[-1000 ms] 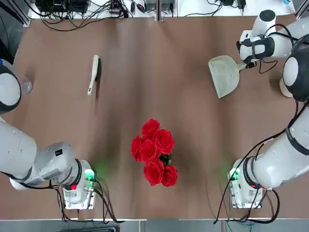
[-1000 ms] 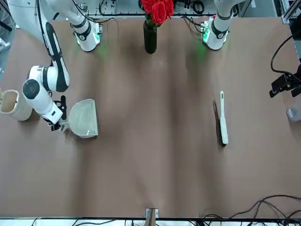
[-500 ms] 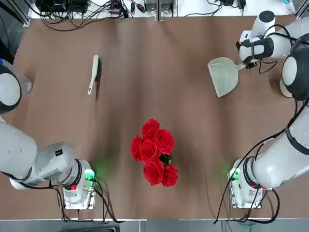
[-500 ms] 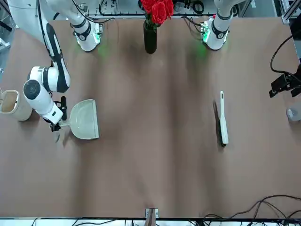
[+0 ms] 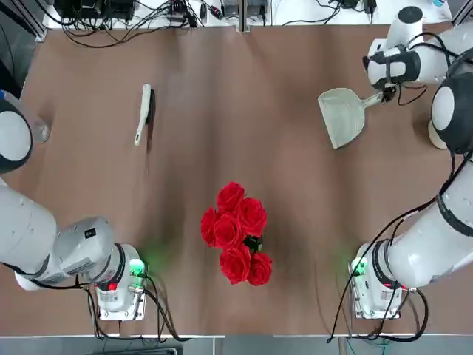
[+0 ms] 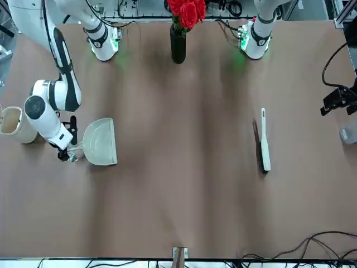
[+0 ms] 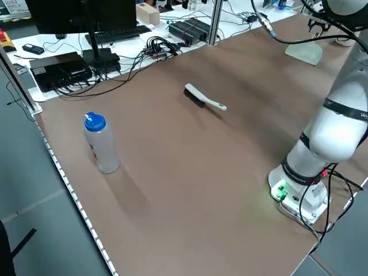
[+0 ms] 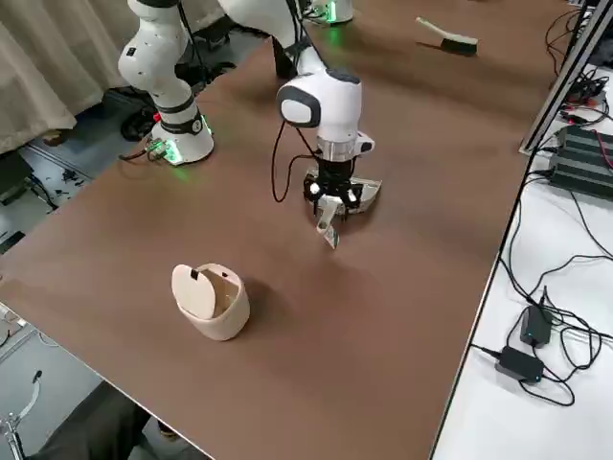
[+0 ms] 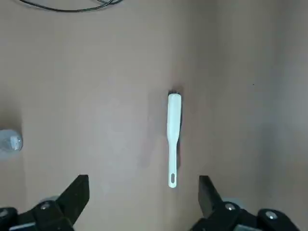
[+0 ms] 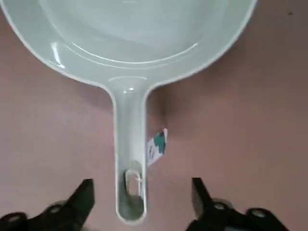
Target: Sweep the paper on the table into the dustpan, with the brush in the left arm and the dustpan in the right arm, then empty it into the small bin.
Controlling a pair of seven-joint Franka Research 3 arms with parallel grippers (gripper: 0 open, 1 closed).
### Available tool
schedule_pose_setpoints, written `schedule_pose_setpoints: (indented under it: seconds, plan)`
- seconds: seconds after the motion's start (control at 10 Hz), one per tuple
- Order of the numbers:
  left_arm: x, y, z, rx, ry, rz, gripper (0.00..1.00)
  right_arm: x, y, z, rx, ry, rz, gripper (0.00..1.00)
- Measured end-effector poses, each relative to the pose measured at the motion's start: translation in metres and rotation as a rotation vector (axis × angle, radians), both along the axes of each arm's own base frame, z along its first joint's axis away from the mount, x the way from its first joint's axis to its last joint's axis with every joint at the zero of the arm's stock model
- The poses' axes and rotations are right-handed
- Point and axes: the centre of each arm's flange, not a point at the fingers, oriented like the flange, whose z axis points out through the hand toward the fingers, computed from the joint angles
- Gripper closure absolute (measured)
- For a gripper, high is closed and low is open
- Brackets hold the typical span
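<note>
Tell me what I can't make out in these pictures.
- Bristles: left wrist view, mostly under the brush.
- Scrap's print: right wrist view, too blurred to read; handle partly covers it.
- Bin's bottom inside: front view, hidden by its wall.

mid-table: open lane | vase of roses: blocks near middle

Grey floor, pale draped curtain, white side table with dark monitor beyond.
</note>
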Motion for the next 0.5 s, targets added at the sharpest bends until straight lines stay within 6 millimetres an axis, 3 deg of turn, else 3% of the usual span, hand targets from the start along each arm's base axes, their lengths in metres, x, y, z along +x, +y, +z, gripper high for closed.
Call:
schedule_pose_setpoints:
  seconds: [0.2, 0.5]
  plan:
    - [0.001, 0.002, -0.001, -0.001, 0.002, 0.003, 0.0, 0.025, 0.001, 0.048, 0.007, 0.047, -0.055, 0.0]
    - [0.002, 0.005, -0.005, -0.003, 0.009, 0.006, 0.0, 0.053, 0.012, 0.145, 0.131, 0.056, -0.26, 0.0]
